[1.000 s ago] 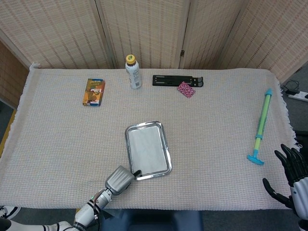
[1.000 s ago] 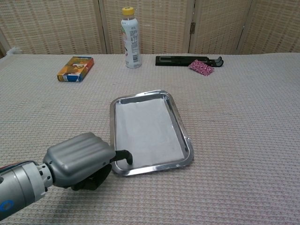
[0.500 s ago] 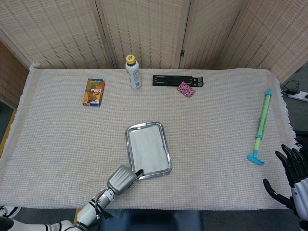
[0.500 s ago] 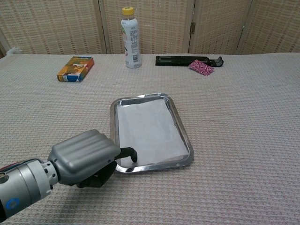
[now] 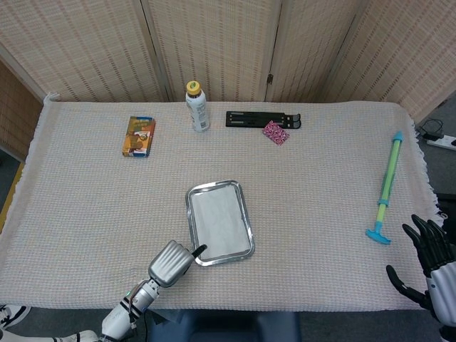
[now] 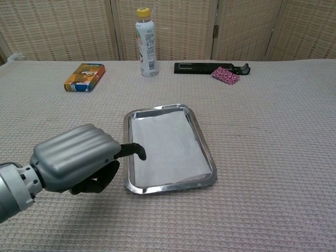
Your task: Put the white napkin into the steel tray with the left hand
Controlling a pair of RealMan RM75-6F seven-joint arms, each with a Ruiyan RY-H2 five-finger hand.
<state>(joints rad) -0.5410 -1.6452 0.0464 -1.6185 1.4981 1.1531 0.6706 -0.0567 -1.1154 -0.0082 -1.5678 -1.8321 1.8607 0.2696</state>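
The white napkin (image 5: 219,221) (image 6: 165,147) lies flat inside the steel tray (image 5: 216,184) (image 6: 157,108) at the middle of the table. My left hand (image 5: 171,262) (image 6: 73,160) hovers at the tray's near-left side, back up, fingers curled under with nothing in them. One dark fingertip (image 6: 137,150) reaches over the left rim above the napkin's edge. My right hand (image 5: 427,260) is at the table's near-right corner, fingers spread and empty; the chest view does not show it.
A yellow-capped bottle (image 5: 197,107) (image 6: 146,42), an orange box (image 5: 139,135) (image 6: 84,76), a black bar (image 5: 253,119) (image 6: 205,67) and a pink patterned piece (image 5: 275,132) (image 6: 224,76) line the far side. A blue-green rod tool (image 5: 386,187) lies at the right.
My left hand has drawn left and lifted from the tray's near-left corner to beside its left rim. The tray turned slightly and lies straighter. The napkin stays in it.
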